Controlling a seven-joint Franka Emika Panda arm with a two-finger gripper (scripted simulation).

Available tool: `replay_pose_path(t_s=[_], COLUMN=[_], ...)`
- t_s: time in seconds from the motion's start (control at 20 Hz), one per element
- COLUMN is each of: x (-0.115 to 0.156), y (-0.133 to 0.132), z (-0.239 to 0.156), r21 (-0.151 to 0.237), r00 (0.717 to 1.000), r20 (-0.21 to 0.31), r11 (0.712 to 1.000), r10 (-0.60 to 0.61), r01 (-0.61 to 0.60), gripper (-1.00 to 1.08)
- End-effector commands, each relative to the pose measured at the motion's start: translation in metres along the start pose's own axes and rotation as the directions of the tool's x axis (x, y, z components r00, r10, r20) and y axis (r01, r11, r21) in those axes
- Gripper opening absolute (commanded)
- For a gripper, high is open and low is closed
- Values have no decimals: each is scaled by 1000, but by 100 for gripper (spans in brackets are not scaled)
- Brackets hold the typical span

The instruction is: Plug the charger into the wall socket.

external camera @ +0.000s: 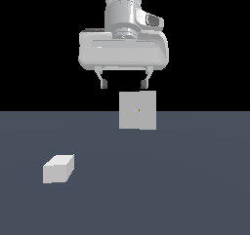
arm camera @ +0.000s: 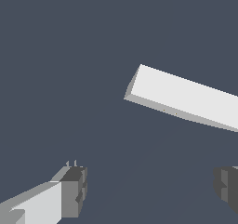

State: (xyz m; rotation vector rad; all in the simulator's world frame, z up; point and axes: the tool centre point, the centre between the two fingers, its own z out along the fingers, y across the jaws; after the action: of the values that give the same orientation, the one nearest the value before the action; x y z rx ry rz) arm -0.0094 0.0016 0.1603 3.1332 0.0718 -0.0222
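Note:
The charger (external camera: pixel 58 169), a small off-white block, lies on the dark floor toward the exterior view's left and front. The wall socket (external camera: pixel 137 110), a light-grey square panel with a tiny dark dot at its centre, stands upright in the middle. My gripper (external camera: pixel 124 85) hangs in the air just above the panel's top edge, open, with nothing between its fingers. In the wrist view the wall socket (arm camera: pixel 186 97) shows as a long pale slab seen from above, beyond the two spread fingertips (arm camera: pixel 74 190). The charger is partly hidden behind the left fingertip in the wrist view.
A flat dark blue-grey floor (external camera: pixel 185 180) spreads under everything, with black background behind it. No other objects show.

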Motion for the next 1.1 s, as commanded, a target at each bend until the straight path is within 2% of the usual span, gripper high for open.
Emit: replay_pose_path(t_s=[0.0, 0.5, 1.05], x=[0, -13, -55], y=[0, -14, -60], z=[0, 12, 55], r21=[0, 1, 6], r00=[1000, 1000, 997], r20=[0, -13, -58], r11=[1000, 1000, 999], r10=[0, -11, -50], r01=[0, 11, 51], gripper=[100, 100, 100])
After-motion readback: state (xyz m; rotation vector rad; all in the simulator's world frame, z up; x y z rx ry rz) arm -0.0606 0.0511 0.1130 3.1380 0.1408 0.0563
